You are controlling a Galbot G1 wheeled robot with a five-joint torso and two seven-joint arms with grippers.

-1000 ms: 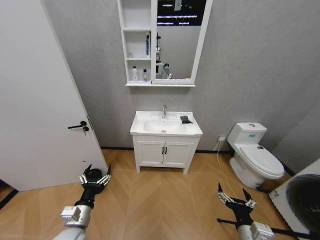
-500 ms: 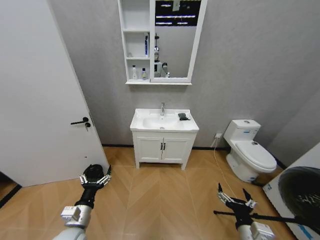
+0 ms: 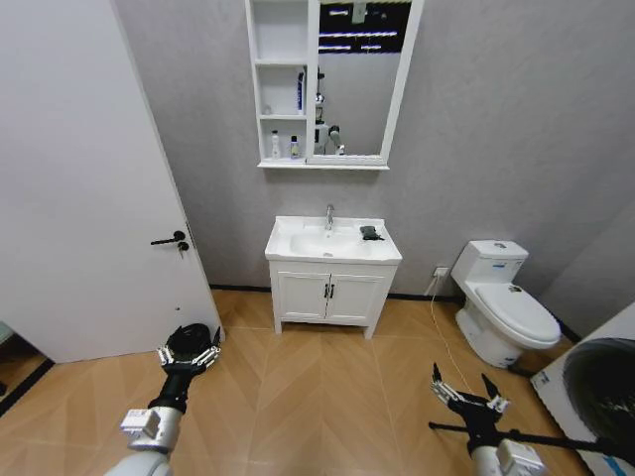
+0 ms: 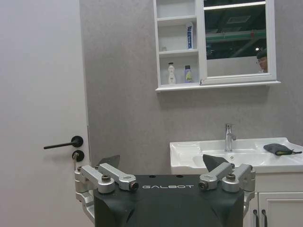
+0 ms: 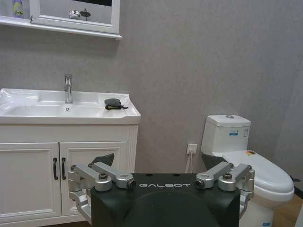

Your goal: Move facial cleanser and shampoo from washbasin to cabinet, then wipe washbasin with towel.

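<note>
The white washbasin (image 3: 298,242) stands against the far wall, well ahead of both arms. The dark towel (image 3: 371,234) lies on its right rim, also in the wrist views (image 4: 279,149) (image 5: 113,103). Above it hangs the cabinet (image 3: 281,84). A white bottle (image 3: 276,146) and a small bottle (image 3: 294,148) stand on its lowest shelf and a blue-white tube (image 3: 300,91) on the middle one; I cannot tell which is the facial cleanser or the shampoo. My left gripper (image 3: 189,354) (image 4: 162,161) and right gripper (image 3: 468,395) (image 5: 157,159) are held forward, well above the floor, both open and holding nothing.
A white door (image 3: 89,198) with a black handle (image 3: 171,239) stands on the left. A toilet (image 3: 501,302) is right of the two-door vanity (image 3: 330,295), and a washing machine (image 3: 595,387) sits at the right edge. Wood floor (image 3: 317,397) lies between me and the vanity.
The whole picture has shifted: the washbasin and cabinet look farther off and now sit slightly more to the right, so the camera moved. Both grippers keep their pose.
</note>
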